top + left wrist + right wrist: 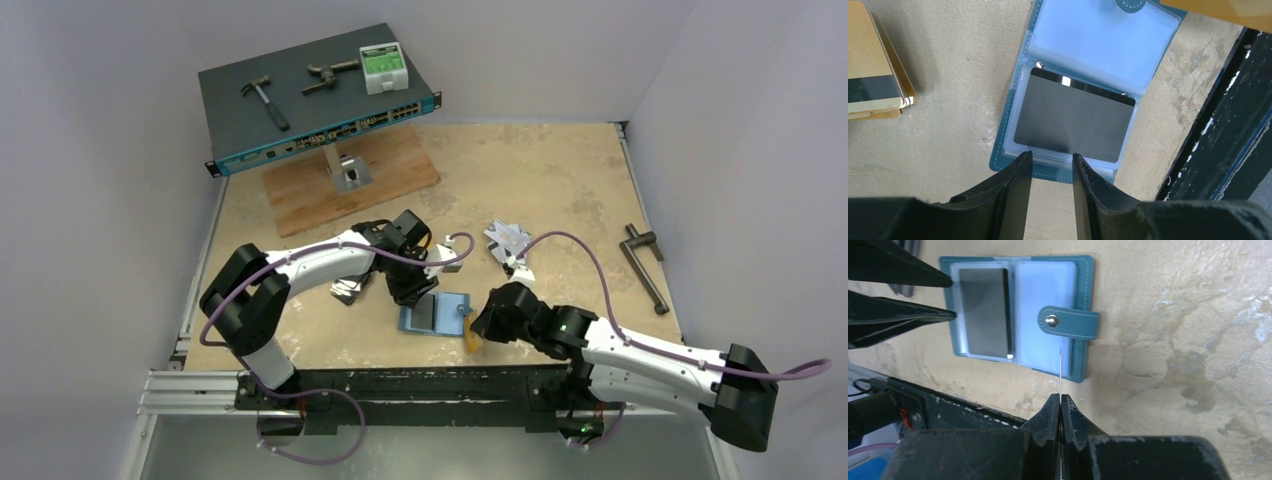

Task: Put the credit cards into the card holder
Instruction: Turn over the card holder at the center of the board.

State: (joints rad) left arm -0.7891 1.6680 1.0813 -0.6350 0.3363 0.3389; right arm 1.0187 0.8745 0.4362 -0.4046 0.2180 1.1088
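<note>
1. The card holder (1073, 322) lies open at the upper left of the right wrist view, with a dark card (985, 310) in its left sleeve.
2. The right gripper (1060, 400), clamped on a gold card (1228, 12), is the nearer arm, and the card's edge points up at the empty sleeve.
3. The left gripper (1050, 160) has its jaws parted and empty at the holder's outer edge.

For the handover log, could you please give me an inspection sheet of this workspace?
Surface: beige table, worn and stained.
Job's things: card holder lies open, with a dark card in one sleeve; gold card pinched edge-on; stacked cards lie apart from the holder.
Clutter: network switch, hammer, white box, wooden board, metal handle.
End effectors: left end effector open at the holder's edge; right end effector shut on the gold card.
Cables: purple cables looping above the table.
Surroundings: plain white walls.
</note>
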